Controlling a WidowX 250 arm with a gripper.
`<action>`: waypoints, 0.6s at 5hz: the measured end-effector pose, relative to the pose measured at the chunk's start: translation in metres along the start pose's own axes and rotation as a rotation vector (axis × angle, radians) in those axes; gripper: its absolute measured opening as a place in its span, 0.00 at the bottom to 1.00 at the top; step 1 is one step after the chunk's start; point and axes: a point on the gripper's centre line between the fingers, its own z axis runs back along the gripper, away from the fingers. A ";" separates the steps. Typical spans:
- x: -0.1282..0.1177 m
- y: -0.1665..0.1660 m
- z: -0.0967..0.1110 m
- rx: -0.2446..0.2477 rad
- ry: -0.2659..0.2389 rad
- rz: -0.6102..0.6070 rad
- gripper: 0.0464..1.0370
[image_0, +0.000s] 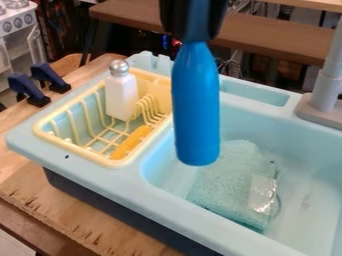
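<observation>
Rack (43, 131) at left, white shaker (121, 97) inside; a low leftward swing could knock it. Blue bottle (196, 102) upright over sink (160, 197), tool (194, 27) clamped round its neck; weak grip could drop it onto cloth (230, 172).

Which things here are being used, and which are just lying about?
In use:
smooth blue bottle, held upright
black two-fingered hand gripping its top

Apparently lying about:
white shaker with silver cap, in the yellow plastic rack
long orange-yellow piece, same rack
rumpled pale-green cloth, in the light-blue sink
</observation>
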 end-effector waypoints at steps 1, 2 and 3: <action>0.063 -0.012 -0.052 0.049 0.029 0.037 0.31; 0.095 -0.044 -0.083 0.064 0.010 0.000 0.31; 0.093 -0.044 -0.096 0.046 0.021 0.012 0.31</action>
